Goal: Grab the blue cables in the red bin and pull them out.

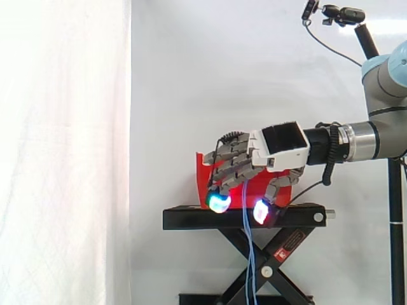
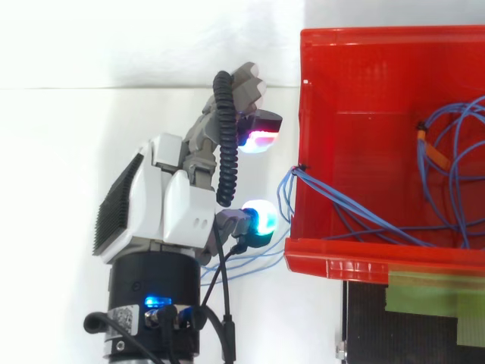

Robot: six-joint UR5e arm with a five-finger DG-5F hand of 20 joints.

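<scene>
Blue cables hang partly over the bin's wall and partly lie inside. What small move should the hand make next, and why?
Probably move the hand slowly a little away from the red bin. The blue cables cross its wall beside the hand and hang past the stand, but loops lie inside the bin. Whether the hand holds them, I cannot tell.

A brightly lit white curtain (image 1: 63, 152) with soft vertical folds hangs along the left and meets a plain, smooth white wall (image 1: 191, 76) behind. Before the wall stands a black metal scissor-lift stand (image 1: 191, 219) with a flat top plate and crossed legs. A thin black pole (image 1: 395, 254) rises at the right edge, below a small black camera (image 1: 346, 14). Seen from above, a green tape strip (image 2: 432, 297) lies on the stand's top.
</scene>
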